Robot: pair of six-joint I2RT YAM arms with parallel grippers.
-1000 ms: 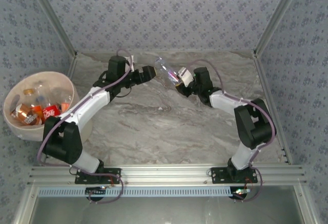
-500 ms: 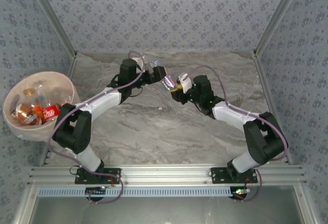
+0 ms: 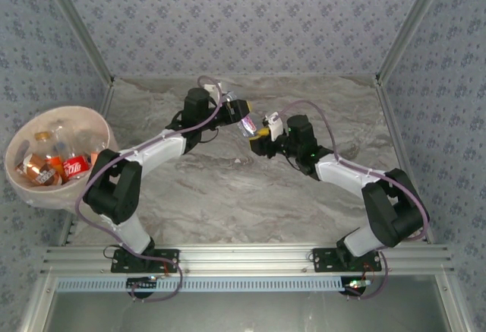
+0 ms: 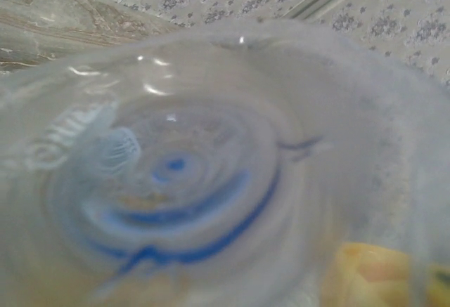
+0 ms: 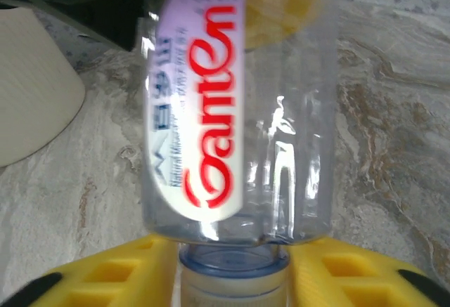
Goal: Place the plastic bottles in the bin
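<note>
A clear plastic bottle (image 3: 248, 124) with a white label and red lettering hangs above the table's far middle, between my two grippers. In the right wrist view the bottle (image 5: 232, 124) has its neck between my right gripper's (image 5: 232, 268) yellow fingers (image 5: 105, 282). My right gripper (image 3: 261, 134) is opening around it. My left gripper (image 3: 236, 111) is at the bottle's other end, and its yellow fingers (image 5: 281, 5) show behind the base. The blurred bottle base (image 4: 176, 166) sits right against the left wrist camera, hiding the left jaws. The bin (image 3: 23, 136) stands at the far left with several bottles (image 3: 74, 166) inside.
Grey marbled table (image 3: 228, 195) under both arms. Patterned walls with metal corner posts (image 3: 402, 36) close the back and sides. The left arm (image 3: 152, 153) stretches from its base past the bin's right rim.
The right gripper carried the bottle a little left and nearer. The left gripper swung right until it reached the bottle's base.
</note>
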